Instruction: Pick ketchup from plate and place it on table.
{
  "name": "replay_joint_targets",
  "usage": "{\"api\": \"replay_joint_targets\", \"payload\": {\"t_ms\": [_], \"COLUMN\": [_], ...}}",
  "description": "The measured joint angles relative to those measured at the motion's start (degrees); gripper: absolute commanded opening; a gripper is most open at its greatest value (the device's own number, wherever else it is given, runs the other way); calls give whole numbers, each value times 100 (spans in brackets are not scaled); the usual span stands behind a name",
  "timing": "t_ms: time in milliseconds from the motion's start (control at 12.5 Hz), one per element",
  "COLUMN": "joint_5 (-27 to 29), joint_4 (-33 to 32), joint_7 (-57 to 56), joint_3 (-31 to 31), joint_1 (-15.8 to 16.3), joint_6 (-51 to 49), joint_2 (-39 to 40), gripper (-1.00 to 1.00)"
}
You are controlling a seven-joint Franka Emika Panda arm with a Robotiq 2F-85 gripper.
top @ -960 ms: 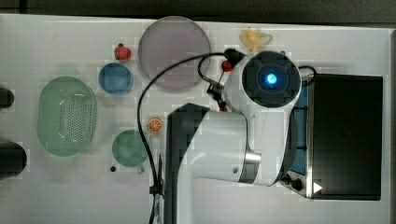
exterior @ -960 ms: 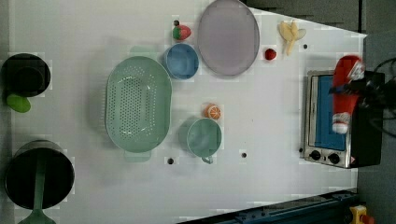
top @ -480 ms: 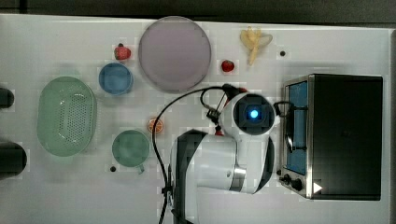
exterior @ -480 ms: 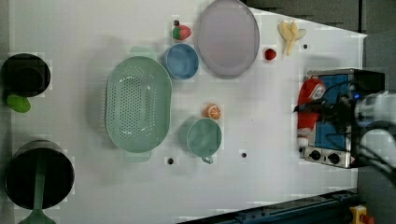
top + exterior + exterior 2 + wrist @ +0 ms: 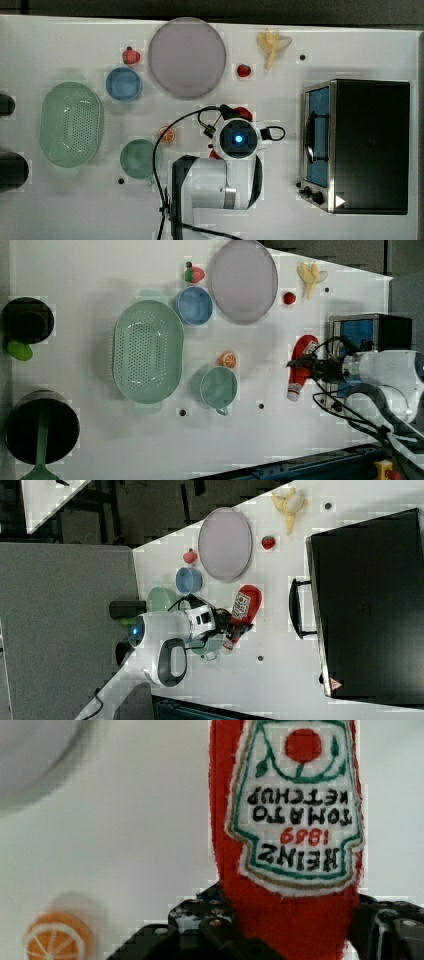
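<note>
The ketchup (image 5: 301, 365), a red plush bottle with a white label and whitish cap, lies lengthwise between the fingers of my gripper (image 5: 299, 364), which is shut on its upper body. It sits low over the white table (image 5: 150, 440), beside the oven front; I cannot tell whether it touches. The wrist view shows the ketchup label (image 5: 295, 815) close up, with a black finger (image 5: 200, 925) on either side. In the top view my arm hides most of it; a red end (image 5: 243, 112) peeks out. The mauve-grey plate (image 5: 186, 57) is bare, well apart from the bottle.
A toaster oven (image 5: 365, 145) stands on the top view's right. An orange slice (image 5: 167, 134), green cup (image 5: 137, 158), blue bowl (image 5: 124, 84) and green colander (image 5: 71, 125) lie on the top view's left. Strawberry (image 5: 131, 56), small red fruit (image 5: 243, 70) and banana (image 5: 272, 45) sit near the plate.
My arm carried the ketchup down toward the open table beside the toaster oven, moving toward the left view's left and getting lower.
</note>
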Motion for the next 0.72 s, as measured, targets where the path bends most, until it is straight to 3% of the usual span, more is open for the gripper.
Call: {"api": "replay_joint_targets", "payload": {"t_ms": [240, 320, 720], "joint_5": [-16, -17, -29], "joint_4": [-11, -45, -45], "joint_7": [46, 46, 104], "joint_3": [118, 88, 62], "joint_1": [26, 47, 64], "joint_6": [313, 397, 341], "joint_2": [383, 438, 122], "gripper": [91, 100, 100]}}
